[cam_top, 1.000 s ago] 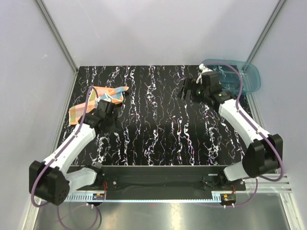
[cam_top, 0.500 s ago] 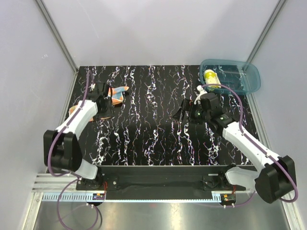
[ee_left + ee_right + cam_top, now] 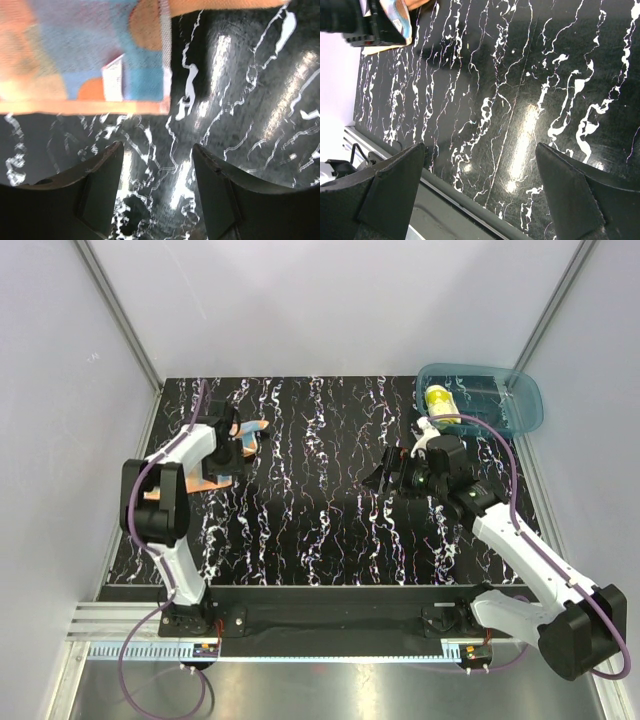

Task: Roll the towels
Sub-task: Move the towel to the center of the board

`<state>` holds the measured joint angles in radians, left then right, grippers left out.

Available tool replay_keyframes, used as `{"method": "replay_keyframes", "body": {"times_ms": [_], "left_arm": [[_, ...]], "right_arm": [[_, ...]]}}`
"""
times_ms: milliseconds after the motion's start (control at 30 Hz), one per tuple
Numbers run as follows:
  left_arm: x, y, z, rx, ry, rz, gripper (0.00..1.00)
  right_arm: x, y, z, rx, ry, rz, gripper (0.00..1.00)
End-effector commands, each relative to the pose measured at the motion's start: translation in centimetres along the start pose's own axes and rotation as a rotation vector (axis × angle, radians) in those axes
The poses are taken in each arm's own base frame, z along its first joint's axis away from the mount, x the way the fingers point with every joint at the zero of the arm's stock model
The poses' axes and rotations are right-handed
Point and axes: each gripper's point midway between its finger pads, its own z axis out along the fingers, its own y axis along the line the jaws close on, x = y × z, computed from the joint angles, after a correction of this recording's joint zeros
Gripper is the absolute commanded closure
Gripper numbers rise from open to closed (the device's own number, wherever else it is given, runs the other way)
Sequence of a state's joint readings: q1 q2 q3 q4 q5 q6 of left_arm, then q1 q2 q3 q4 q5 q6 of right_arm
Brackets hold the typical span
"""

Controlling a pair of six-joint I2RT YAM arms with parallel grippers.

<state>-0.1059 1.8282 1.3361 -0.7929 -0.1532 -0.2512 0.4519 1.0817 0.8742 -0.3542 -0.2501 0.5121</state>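
Spread and empty, the left end effector (image 3: 157, 150) hovers with the orange, blue-patched cloth towel (image 3: 75, 55) just ahead; closing here may catch nothing or merely bunch its hem.

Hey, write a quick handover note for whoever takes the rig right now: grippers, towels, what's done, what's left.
Left gripper: open, empty, just short of the orange towel.
Right gripper: open, empty, above the table.
Yellow towel: looks rolled, inside the teal bin.
Done: yellow towel, apparently.
Left: roll the orange towel, lying unrolled at the table's far left.
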Motion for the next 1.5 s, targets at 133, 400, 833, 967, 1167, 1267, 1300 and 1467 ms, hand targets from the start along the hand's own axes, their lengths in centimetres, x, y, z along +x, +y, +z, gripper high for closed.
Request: {"method": "replay_keyframes", "body": {"times_ms": [133, 400, 833, 967, 1167, 1267, 1300, 1467], "left_arm": [[-1.6, 0.3, 2.6, 0.024, 0.034, -0.026, 0.38], [-0.5, 1.3, 4.5, 0.005, 0.089, -0.046, 0.58], [-1.3, 0.8, 1.6, 0.052, 0.015, -0.100, 1.00], [-1.6, 0.9, -1.4, 0.062, -0.060, -0.116, 1.00], [-0.1, -1.0, -5.1, 0.099, -0.093, -0.115, 1.00], [1.1, -3.6, -7.7, 0.128, -0.109, -0.084, 1.00], [1.5, -4.5, -8.5, 0.141, -0.113, -0.073, 1.00], [2.4, -11.9, -14.4, 0.224, -0.162, -0.019, 1.00]], "right_arm": [[-0.2, 1.0, -1.0, -0.035, -0.007, -0.044, 0.01], [-0.3, 1.0, -1.4, -0.029, -0.013, -0.053, 0.00], [0.1, 0.5, -2.0, -0.009, -0.015, -0.046, 0.00], [-0.1, 0.7, -2.5, -0.006, -0.022, -0.051, 0.00], [-0.9, 1.1, -3.7, 0.003, -0.052, -0.055, 0.00], [-1.9, 0.6, -4.7, 0.060, -0.087, -0.063, 0.00], [-2.3, 0.5, -5.2, 0.077, -0.104, -0.066, 0.00], [-4.3, -1.4, -7.9, 0.228, -0.210, -0.086, 0.00]]}}
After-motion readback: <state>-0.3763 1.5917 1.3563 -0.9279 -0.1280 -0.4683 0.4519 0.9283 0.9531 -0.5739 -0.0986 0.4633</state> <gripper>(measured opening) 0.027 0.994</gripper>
